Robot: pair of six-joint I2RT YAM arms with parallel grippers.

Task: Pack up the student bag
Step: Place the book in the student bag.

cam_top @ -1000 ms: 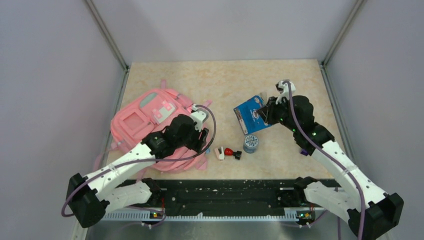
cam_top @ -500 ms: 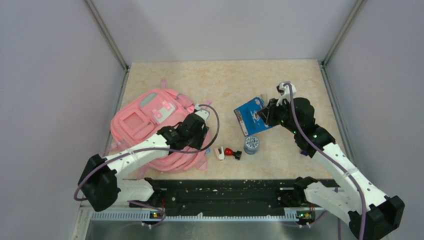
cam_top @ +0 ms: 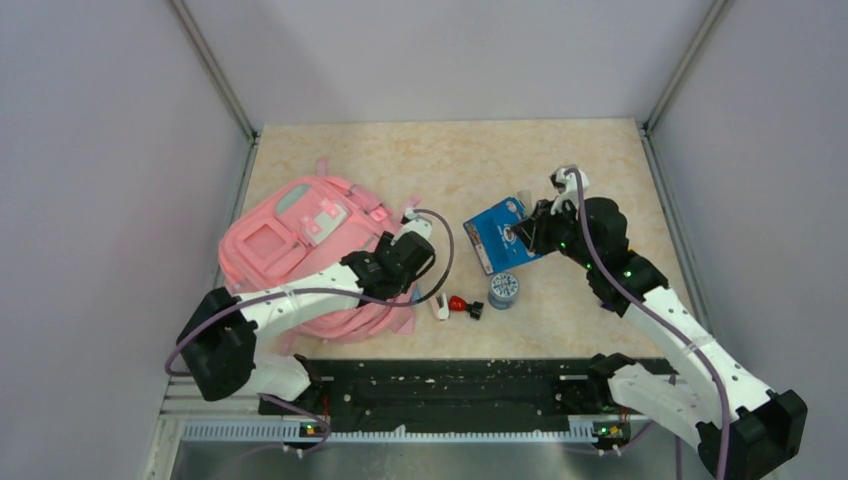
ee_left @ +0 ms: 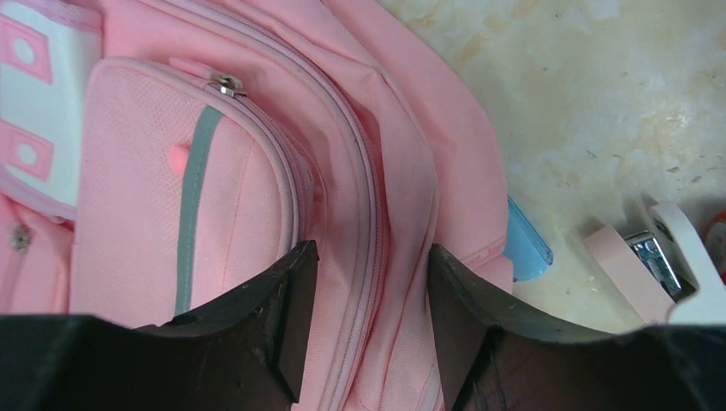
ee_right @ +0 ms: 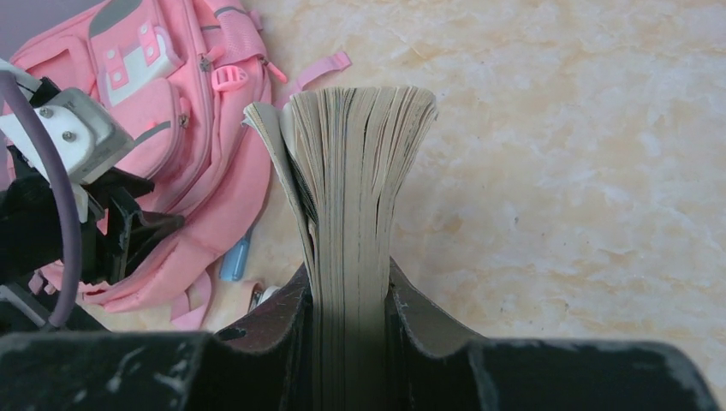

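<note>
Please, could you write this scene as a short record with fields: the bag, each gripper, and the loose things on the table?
bag: pink student bag lying on the left part of the table
left gripper: jaws apart, astride a zip seam at the bag's right edge
right gripper: shut on a blue-covered book, to the right of the bag
loose things: round blue tin, small red item and pink-white stapler, near the bag's right edge
partly hidden: blue object under the bag's edge
</note>
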